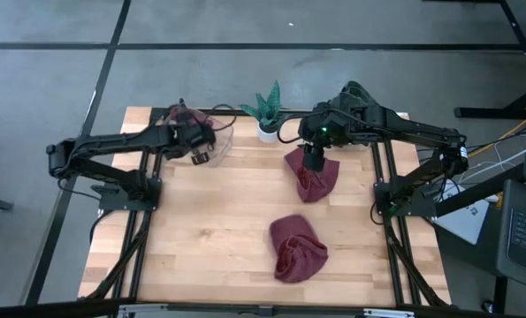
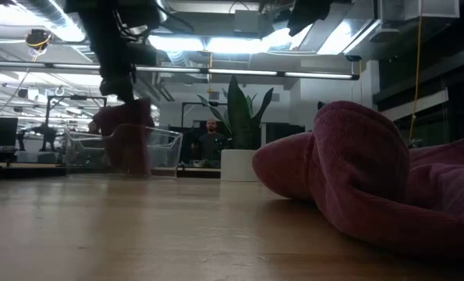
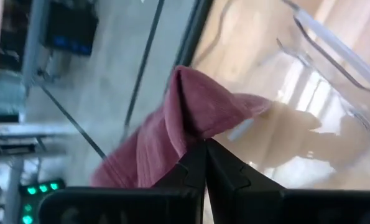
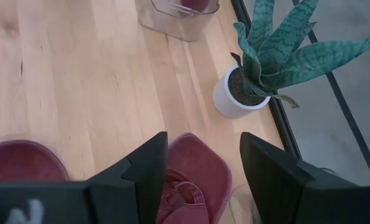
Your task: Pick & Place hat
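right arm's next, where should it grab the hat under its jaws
Pinch the raised fold on top of the maroon hat, coming straight down. It lies slumped flat on the table, so no edge offers a side grip, and the right gripper already hangs open above it.

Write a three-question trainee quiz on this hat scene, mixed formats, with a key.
1. True or false: the left gripper is shut on a hat.
2. How many hats lie on the table? A) one B) two C) three
3. Fill in: the right gripper, open, hangs above the hat nearest the ____.

Key: 1 true. 2 B: one under the right gripper, one nearer the front edge. 3 plant.
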You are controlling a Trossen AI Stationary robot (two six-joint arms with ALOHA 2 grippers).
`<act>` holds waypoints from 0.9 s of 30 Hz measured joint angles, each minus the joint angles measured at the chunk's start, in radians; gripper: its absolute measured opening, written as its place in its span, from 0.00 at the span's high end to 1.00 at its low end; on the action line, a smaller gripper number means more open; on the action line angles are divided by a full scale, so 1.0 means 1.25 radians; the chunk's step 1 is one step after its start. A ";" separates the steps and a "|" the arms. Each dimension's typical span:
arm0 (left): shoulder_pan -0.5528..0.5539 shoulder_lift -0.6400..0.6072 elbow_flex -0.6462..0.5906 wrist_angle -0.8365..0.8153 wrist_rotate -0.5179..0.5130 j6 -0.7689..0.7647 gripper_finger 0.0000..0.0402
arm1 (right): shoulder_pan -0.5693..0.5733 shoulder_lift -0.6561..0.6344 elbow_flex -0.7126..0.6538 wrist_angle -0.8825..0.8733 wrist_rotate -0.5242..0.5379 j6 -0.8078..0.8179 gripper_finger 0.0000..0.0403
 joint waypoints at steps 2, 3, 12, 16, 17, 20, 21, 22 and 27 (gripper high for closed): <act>0.016 0.006 0.000 0.043 0.000 0.055 1.00 | 0.000 0.000 0.000 0.000 0.000 0.007 0.50; 0.024 0.008 0.000 0.064 0.002 0.086 0.99 | 0.000 0.000 0.000 0.000 0.000 0.009 0.50; 0.062 0.043 0.001 0.176 0.044 0.317 1.00 | 0.000 0.000 0.000 -0.012 -0.002 0.049 0.50; 0.062 0.041 0.001 0.191 0.039 0.367 0.99 | 0.000 0.000 0.000 -0.022 -0.002 0.065 0.50; 0.062 0.039 0.001 0.200 0.034 0.382 0.99 | 0.000 0.000 0.000 -0.022 -0.002 0.069 0.50; 0.062 0.037 0.001 0.237 -0.004 0.433 1.00 | 0.000 0.000 0.000 -0.022 -0.002 0.074 0.50; 0.062 0.038 0.001 0.246 -0.019 0.453 0.99 | 0.000 0.000 0.000 -0.021 -0.002 0.075 0.50; 0.062 0.038 0.001 0.259 -0.034 0.475 0.99 | 0.000 0.000 0.000 -0.019 -0.002 0.077 0.50; 0.079 0.037 0.001 0.310 -0.041 0.567 1.00 | 0.000 0.000 0.000 -0.019 -0.002 0.094 0.50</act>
